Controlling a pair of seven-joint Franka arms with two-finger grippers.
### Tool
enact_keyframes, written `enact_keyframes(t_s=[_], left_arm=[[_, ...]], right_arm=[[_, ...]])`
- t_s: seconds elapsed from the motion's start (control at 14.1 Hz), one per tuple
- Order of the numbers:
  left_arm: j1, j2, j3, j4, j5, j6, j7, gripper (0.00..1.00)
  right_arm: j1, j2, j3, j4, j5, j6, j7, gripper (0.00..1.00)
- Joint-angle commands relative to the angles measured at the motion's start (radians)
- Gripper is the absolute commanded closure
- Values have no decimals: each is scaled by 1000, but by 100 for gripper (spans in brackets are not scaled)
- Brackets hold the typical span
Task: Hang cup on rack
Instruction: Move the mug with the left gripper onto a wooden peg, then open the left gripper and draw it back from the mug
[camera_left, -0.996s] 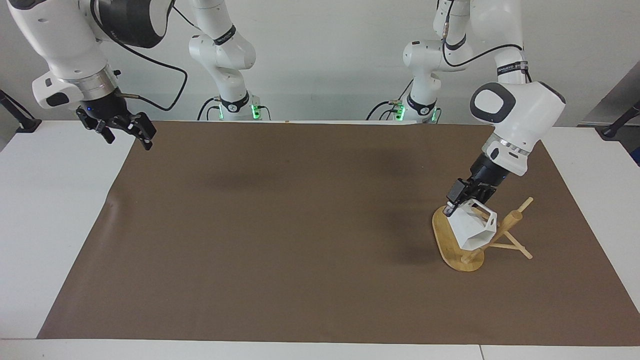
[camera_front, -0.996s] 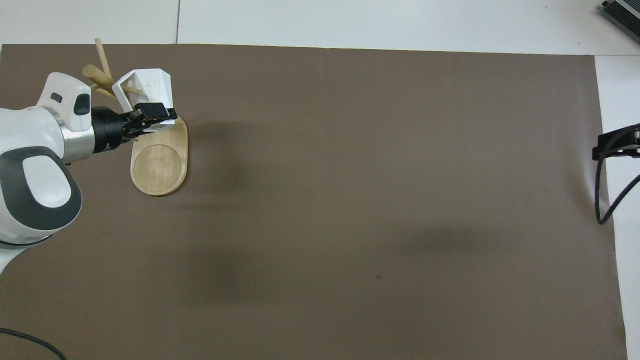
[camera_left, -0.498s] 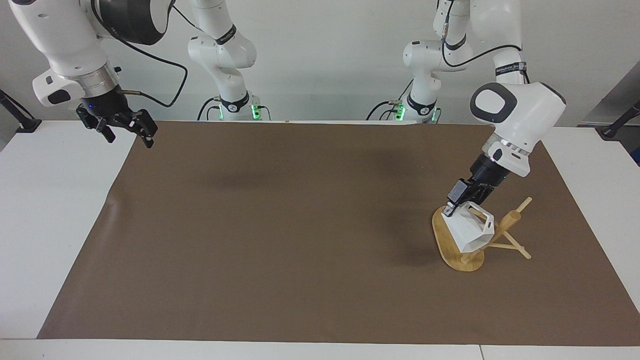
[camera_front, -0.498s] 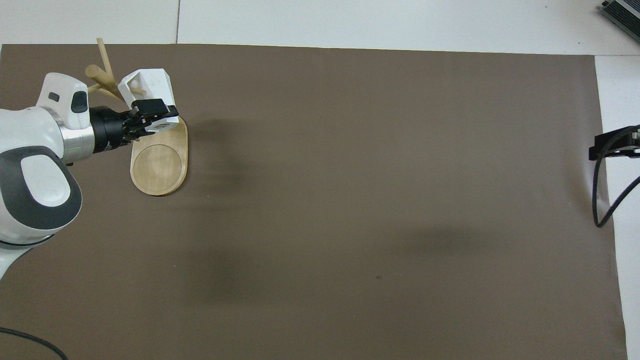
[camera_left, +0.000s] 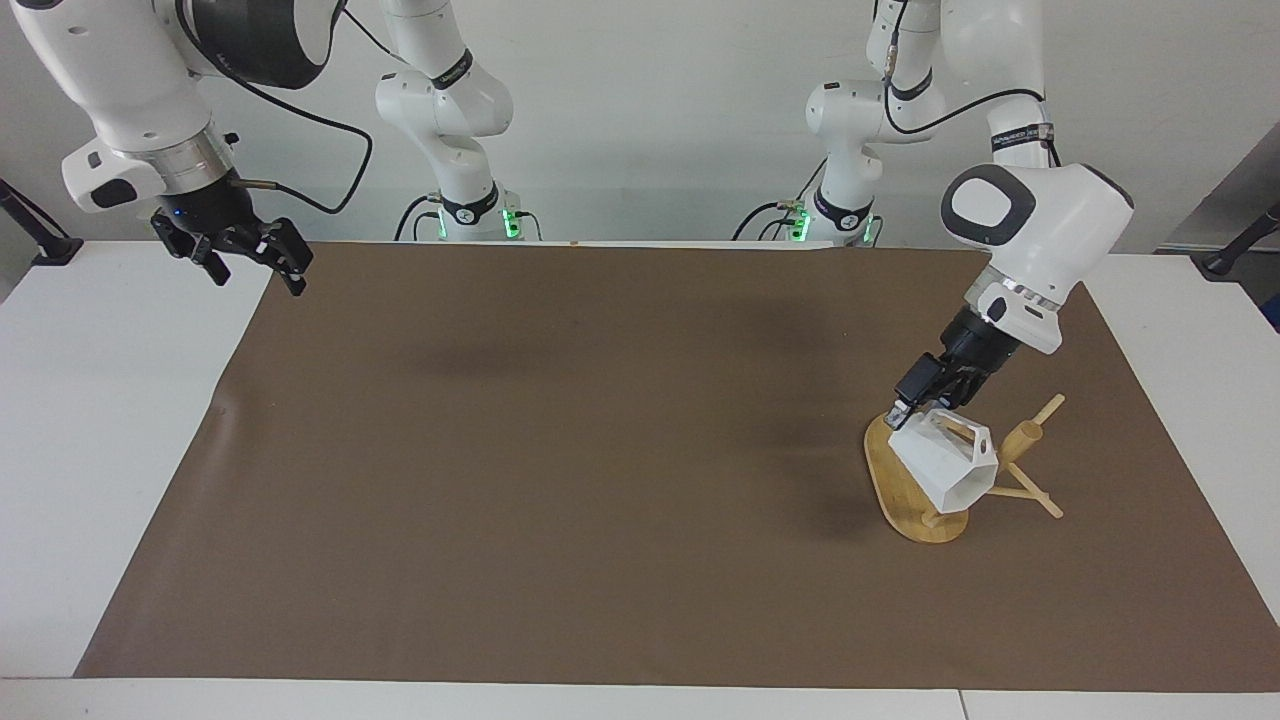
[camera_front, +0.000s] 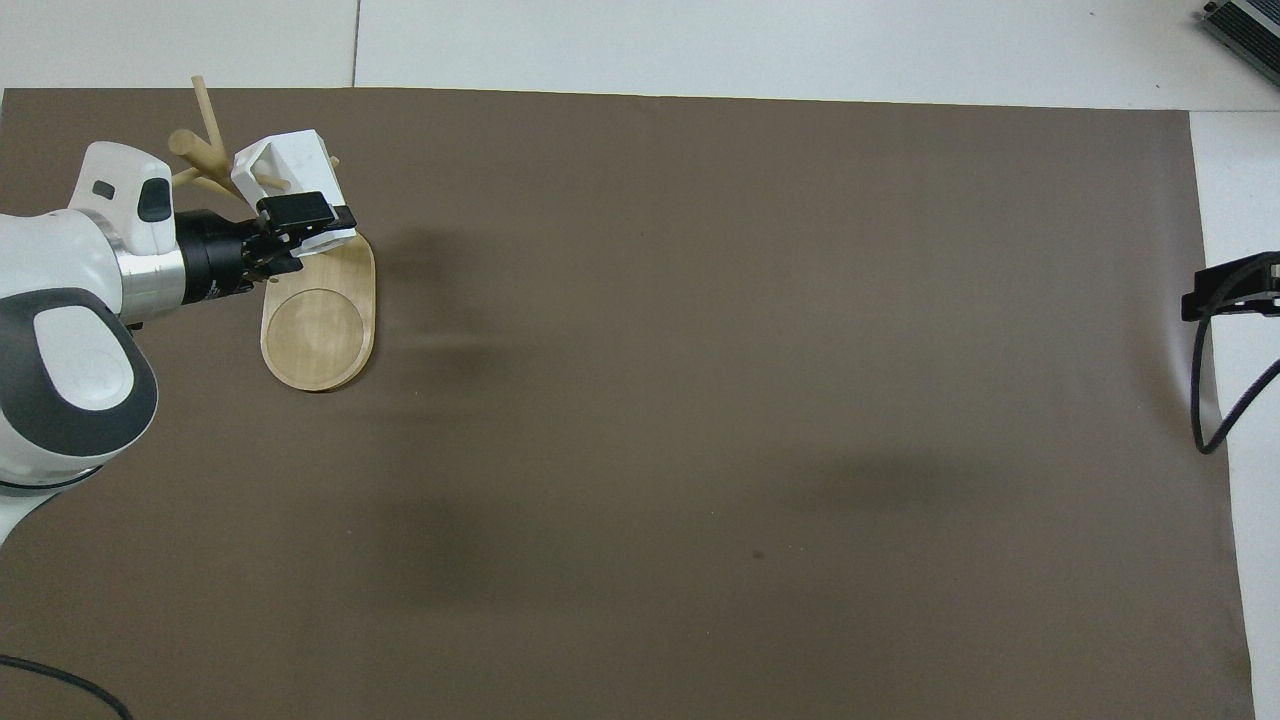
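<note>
Starting at the robots' end: the right gripper (camera_left: 250, 262) hangs in the air over the edge of the brown mat (camera_left: 600, 450) at the right arm's end of the white table (camera_left: 100, 450), jaws spread wide with nothing in them, and that arm just waits. Over at the left arm's end sits the rack (camera_left: 888, 480), its oval base flat on the mat. The bare part of the base is the part nearest the robots, with the post (camera_left: 1026, 436) at the farther end. The left gripper (camera_left: 912, 405) is over that base, right up against the cup (camera_left: 945, 468), at its bottom edge. Honestly I can't tell whether it's gripping or let go. The cup is on the rack, tilted, with its handle looking threaded over one of the thin pegs beside the post and its open mouth pointing down and away from the robots. A couple more pegs (camera_left: 1040, 500) stick out past it.
</note>
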Motion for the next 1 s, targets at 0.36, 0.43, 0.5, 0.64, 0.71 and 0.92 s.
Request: enact_keyframes(t_s=[0.36,0.43,0.5,0.64,0.71,0.92], left_arm=[[41,-2,-2,164,333,-347,-2,0],[41,-7,-2,180,385,-388,-2,0],[40,-10,-2,198,436,-431,-2,0],[38,-21,-2,232,482,-514,-4,0],[37,-24,-5,249,525,-545,-2,0],[38,-25,-5,287,559,-625,1,0]], right_arm=[[-4,-17,-4,-15,52,-18,-16,0],[-8,-15,-4,-15,87,-18,-16,0],[-11,-15,-6,-15,119,-18,-16,0],[-11,-17,-7,-13,126,-15,-16,0],[-11,-17,-7,-15,123,-13,-16,0],[-11,-17,-7,-15,110,-10,-20,0]])
